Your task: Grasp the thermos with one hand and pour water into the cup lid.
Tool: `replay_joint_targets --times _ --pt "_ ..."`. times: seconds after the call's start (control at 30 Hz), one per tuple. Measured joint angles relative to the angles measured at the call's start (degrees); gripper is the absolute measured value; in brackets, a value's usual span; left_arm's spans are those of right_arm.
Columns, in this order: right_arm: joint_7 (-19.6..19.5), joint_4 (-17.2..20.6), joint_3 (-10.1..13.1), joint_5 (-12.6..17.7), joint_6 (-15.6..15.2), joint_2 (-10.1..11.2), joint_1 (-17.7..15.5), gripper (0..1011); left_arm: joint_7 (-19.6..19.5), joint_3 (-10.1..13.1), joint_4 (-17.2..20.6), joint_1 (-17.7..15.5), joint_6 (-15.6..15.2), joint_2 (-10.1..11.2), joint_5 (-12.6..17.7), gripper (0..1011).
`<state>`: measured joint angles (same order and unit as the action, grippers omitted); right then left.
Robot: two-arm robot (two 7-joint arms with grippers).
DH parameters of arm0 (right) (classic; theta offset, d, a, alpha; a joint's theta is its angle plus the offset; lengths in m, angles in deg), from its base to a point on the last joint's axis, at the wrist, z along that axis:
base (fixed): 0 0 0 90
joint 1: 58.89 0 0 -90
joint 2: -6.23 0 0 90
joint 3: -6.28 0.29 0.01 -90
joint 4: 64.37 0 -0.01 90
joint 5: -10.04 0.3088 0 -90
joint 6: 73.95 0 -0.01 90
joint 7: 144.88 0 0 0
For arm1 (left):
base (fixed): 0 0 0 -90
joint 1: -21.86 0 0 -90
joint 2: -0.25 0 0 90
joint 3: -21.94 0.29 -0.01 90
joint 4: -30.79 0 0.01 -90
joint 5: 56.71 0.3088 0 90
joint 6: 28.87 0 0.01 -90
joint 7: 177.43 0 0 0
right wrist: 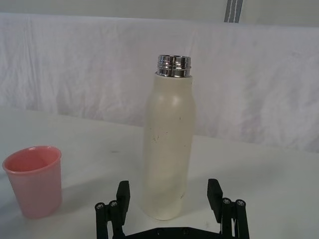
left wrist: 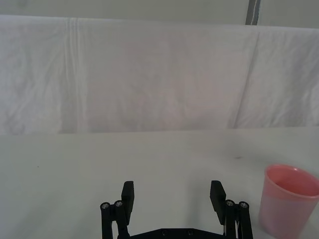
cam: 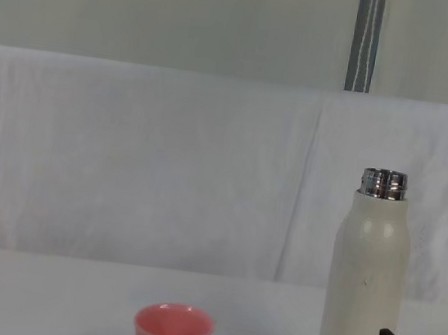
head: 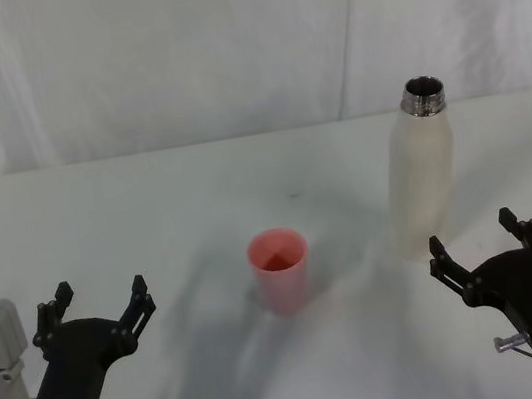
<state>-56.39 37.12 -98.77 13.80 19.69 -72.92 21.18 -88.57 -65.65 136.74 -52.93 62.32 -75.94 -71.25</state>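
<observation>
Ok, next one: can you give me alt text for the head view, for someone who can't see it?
A tall cream thermos with its steel neck uncapped stands upright on a white table, with a small pink cup standing apart from it toward the robot's left. Nearer the camera, the left gripper and right gripper sit open at the lower corners, touching nothing.

We're in a staged test setup, lab-like: a plain white table (head: 144,198) fills the lower frame and a creased white cloth backdrop (cam: 166,168) hangs across the back.
</observation>
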Motion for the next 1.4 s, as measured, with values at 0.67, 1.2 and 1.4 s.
replay_joint_targets --times 0.67,1.2,1.4 --pt "0.0 0.0 0.0 0.0 0.0 0.0 0.0 1002 0.0 0.0 0.0 0.0 0.0 0.0 0.0 1001" --pt "0.0 0.0 0.0 0.0 0.0 0.0 0.0 1002 0.0 0.0 0.0 0.0 0.0 0.0 0.0 1001" --pt "0.0 0.0 0.0 0.0 0.0 0.0 0.0 1002 0.0 0.0 0.0 0.0 0.0 0.0 0.0 1001"
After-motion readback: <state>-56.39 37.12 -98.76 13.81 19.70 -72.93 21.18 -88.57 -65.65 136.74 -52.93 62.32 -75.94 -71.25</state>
